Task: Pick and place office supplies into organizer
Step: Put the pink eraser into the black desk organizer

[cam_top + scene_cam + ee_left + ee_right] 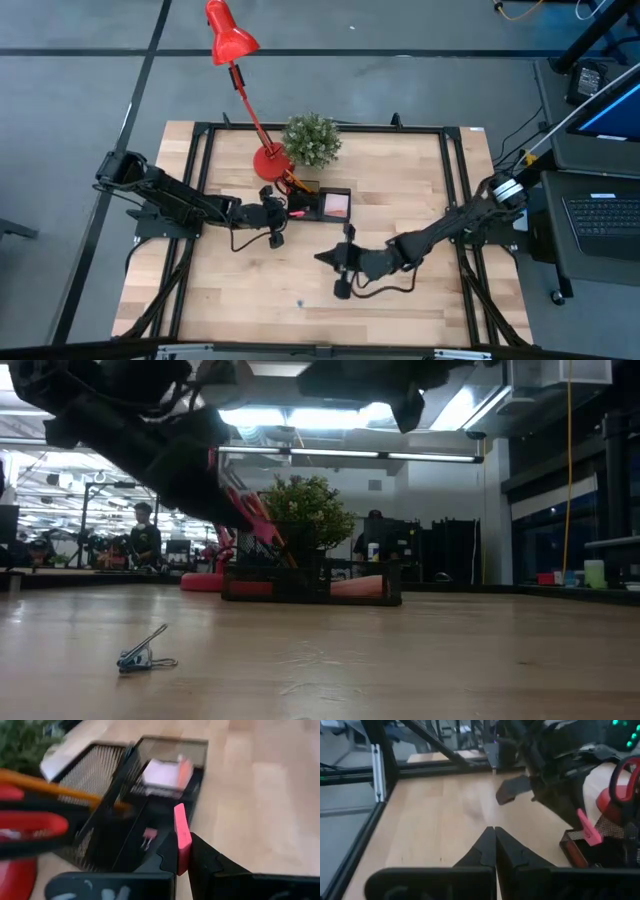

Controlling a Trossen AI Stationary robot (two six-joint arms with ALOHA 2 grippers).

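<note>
The black mesh organizer [328, 204] stands mid-table in front of the plant. It holds a pink sticky pad [161, 773], red-handled scissors [31, 826] and an orange pencil [55, 791]. My left gripper [182, 845] hangs at the organizer's left side, shut on a small flat pink piece [180, 831]. My right gripper [494, 834] is shut on nothing, above bare wood nearer the front edge [326, 258]. A small blue clip [145, 656] lies on the table toward the front [300, 300]. My left gripper pinches the pink piece by its two flat faces [183, 851] between the two fingers. The piece's free end [179, 812] sticks out past the fingertips. The fingers come from the table's left, slanting down. The piece is lifted clear, beside the organizer's left corner [575, 840].
A red desk lamp [232, 40] rises from its round base [270, 162] behind the organizer, next to the green potted plant [312, 138]. A black frame [200, 150] runs round the table's edges. Bare wood lies along the front and right [420, 300].
</note>
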